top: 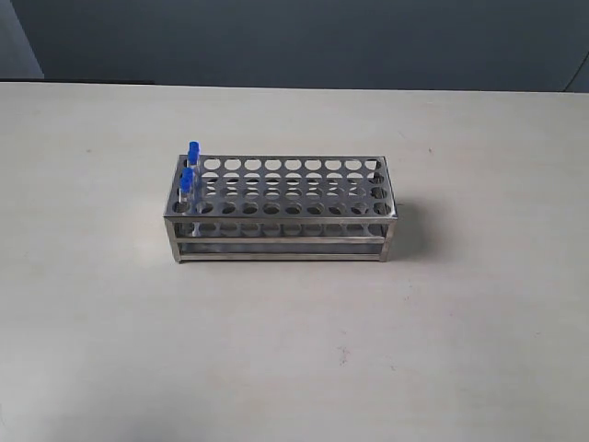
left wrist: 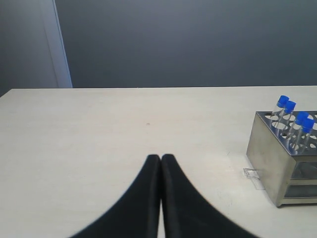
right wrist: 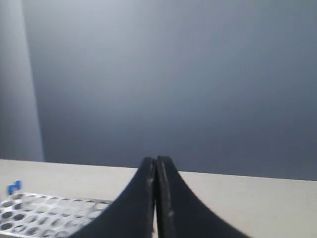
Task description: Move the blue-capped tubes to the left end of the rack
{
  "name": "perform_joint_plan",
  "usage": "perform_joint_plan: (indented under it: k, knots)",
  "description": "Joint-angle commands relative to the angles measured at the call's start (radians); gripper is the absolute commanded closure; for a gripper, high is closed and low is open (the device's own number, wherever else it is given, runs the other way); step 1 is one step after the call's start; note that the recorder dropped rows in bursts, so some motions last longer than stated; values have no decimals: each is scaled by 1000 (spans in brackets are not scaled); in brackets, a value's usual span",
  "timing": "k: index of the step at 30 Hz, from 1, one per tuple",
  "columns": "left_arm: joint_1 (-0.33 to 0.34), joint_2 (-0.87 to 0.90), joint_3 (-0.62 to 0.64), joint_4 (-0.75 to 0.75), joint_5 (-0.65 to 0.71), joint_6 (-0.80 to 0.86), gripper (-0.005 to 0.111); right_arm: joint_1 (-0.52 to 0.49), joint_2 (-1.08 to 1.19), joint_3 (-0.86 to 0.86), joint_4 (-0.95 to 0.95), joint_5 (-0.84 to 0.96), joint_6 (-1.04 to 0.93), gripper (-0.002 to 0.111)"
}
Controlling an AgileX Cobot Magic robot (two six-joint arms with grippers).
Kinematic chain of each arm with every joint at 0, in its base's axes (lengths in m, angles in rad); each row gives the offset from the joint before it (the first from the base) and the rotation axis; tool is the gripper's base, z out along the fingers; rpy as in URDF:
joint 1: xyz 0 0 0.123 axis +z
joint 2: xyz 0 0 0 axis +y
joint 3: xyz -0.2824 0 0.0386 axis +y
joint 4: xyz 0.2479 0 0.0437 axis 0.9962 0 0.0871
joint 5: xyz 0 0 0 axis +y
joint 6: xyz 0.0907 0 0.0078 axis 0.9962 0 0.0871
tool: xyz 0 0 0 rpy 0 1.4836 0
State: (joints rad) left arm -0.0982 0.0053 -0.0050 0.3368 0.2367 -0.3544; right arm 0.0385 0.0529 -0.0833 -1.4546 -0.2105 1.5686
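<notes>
The shiny steel rack (top: pixel 281 207) stands in the middle of the table. Blue-capped tubes (top: pixel 190 170) stand upright in holes at its left end; two blue caps show in the exterior view. In the left wrist view several blue-capped tubes (left wrist: pixel 295 115) rise from the near end of the rack (left wrist: pixel 270 153). My left gripper (left wrist: pixel 161 157) is shut and empty, low over bare table, well apart from the rack. My right gripper (right wrist: pixel 156 159) is shut and empty, off to one side of the rack (right wrist: pixel 44 208), with one blue cap (right wrist: pixel 14 187) at the far end. Neither gripper shows in the exterior view.
The pale table (top: pixel 294 350) runs wide around the rack on every side. A small clear scrap (left wrist: pixel 252 174) lies on the table beside the rack's end. A dark grey wall (top: pixel 294 37) stands behind the table's far edge.
</notes>
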Motion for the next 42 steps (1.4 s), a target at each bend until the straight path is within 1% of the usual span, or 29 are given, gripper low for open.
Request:
perform_joint_plan:
  k: [1, 3, 7, 42]
  knots:
    - [-6, -5, 3, -2, -2, -3, 106, -150, -53, 74, -47, -14, -3, 108]
    - [-6, -5, 3, -2, -2, -3, 106, -185, -53, 83, -93, -21, -3, 108]
    - [-6, -5, 3, -4, -2, -3, 106, -189, -53, 83, -137, -21, -3, 108]
    - [-6, -5, 3, -4, -4, -3, 106, -189, -53, 83, -137, -30, 2, 108]
